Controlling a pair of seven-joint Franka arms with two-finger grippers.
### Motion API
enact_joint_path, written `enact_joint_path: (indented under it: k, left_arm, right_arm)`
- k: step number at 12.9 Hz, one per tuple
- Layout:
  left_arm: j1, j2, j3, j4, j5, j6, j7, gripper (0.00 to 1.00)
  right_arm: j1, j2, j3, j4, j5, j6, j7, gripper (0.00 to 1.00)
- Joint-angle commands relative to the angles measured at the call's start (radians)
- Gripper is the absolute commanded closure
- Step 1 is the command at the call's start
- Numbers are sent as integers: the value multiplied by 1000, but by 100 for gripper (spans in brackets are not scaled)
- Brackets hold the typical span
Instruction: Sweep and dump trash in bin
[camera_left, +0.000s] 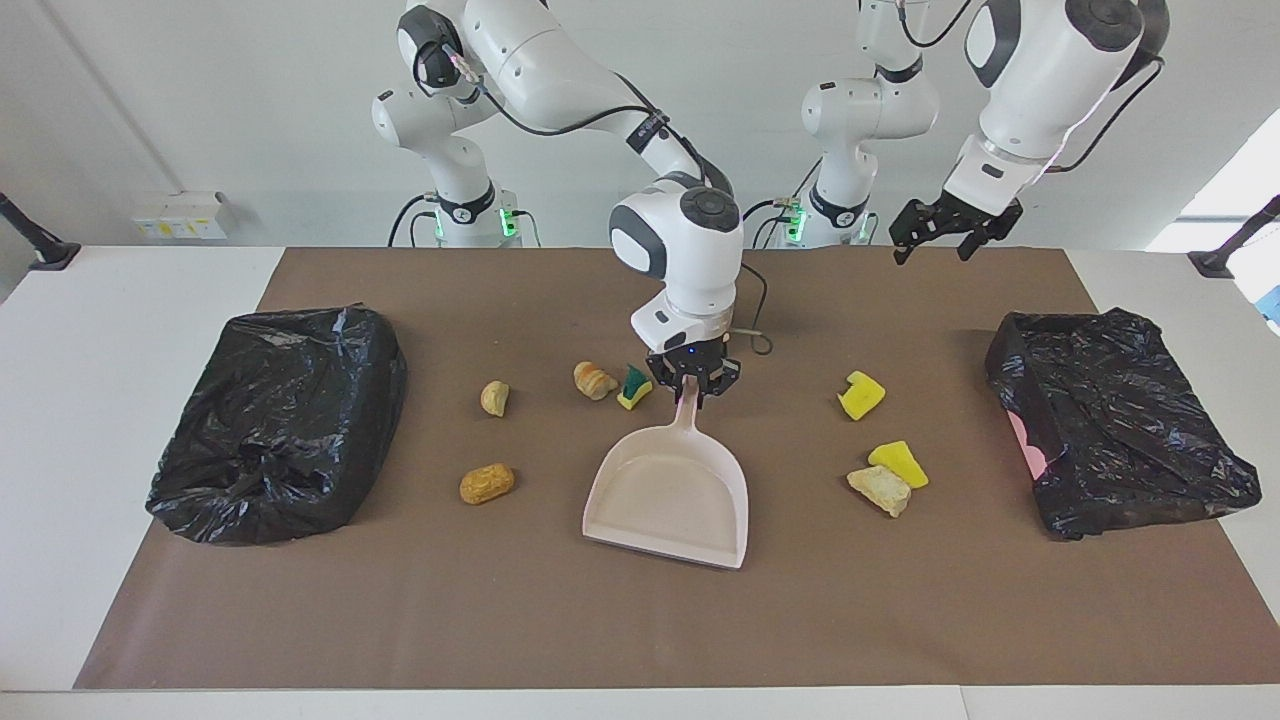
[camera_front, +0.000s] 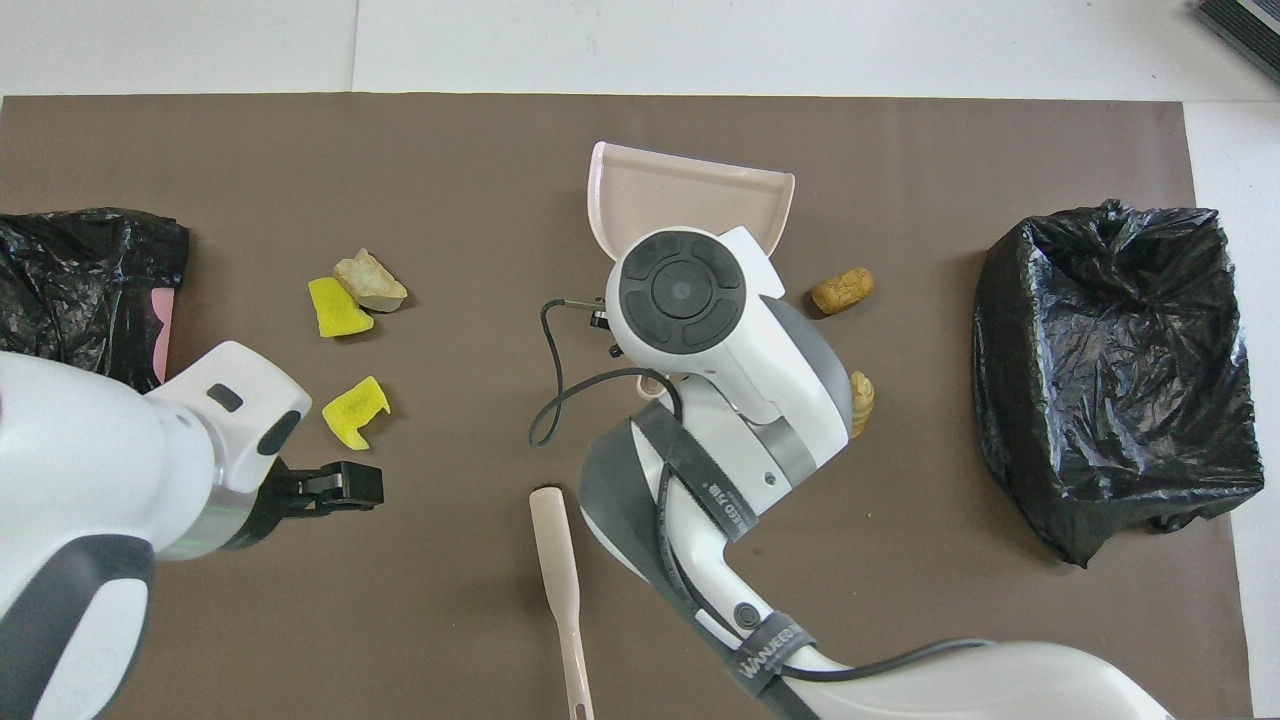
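Right claw (camera_left: 692, 385) grips dustpan (camera_left: 672, 497) handle — handle toward robots; mouth away.

A brown mat (camera_left: 640, 620) is spread over the white table (camera_left: 120, 400). A pale object, possibly a brush handle (camera_front: 560, 590), is seen on the mat at the robots' edge. A wall box (camera_left: 180, 214) is mounted nearby.
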Motion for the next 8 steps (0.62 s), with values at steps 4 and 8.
enact_joint_path:
  k: [4,8]
  left_arm:
    - [-260,-70,15,-187,-16,193,-354,0]
    - [-430,-26,17,-351,-16,372,-523,0]
  right_arm:
    - [-122,-82,10,-11,39,-159,-510,100]
    - [-134,-100,8,-15,38,-280,-810,100]
